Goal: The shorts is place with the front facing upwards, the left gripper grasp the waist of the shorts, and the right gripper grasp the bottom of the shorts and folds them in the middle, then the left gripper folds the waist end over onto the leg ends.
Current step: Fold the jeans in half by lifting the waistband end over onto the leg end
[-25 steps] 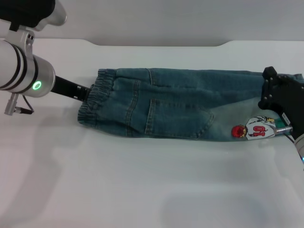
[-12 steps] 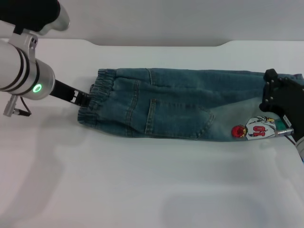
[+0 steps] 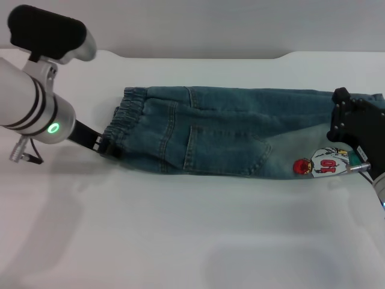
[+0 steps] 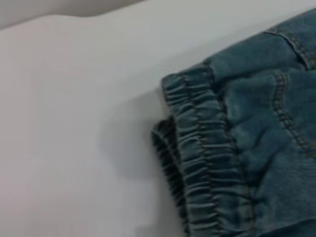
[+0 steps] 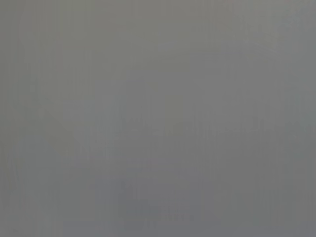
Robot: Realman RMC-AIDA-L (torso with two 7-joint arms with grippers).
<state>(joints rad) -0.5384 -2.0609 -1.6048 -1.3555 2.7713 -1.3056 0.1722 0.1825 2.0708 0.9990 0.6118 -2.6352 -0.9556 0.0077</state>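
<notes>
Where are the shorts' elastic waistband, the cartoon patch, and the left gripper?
elastic waistband (image 4: 207, 163): left wrist view, on the gathered denim band.
cartoon patch (image 3: 325, 164): head view, on the white jersey of the figure.
left gripper (image 3: 107, 146): head view, at its dark tip by the waistband's near corner.

- Surface (image 3: 180, 229): plain white, matte, filling most of the head view from the lower edge up to near the top.
- Far edge of the surface: runs across the upper frame, with a shallow dip between upper left and upper right.
- Wall (image 3: 210, 24): flat pale grey band along the top of the frame, unmarked.
- Light: even and diffuse; soft grey shadows lie on the surface at lower left.
</notes>
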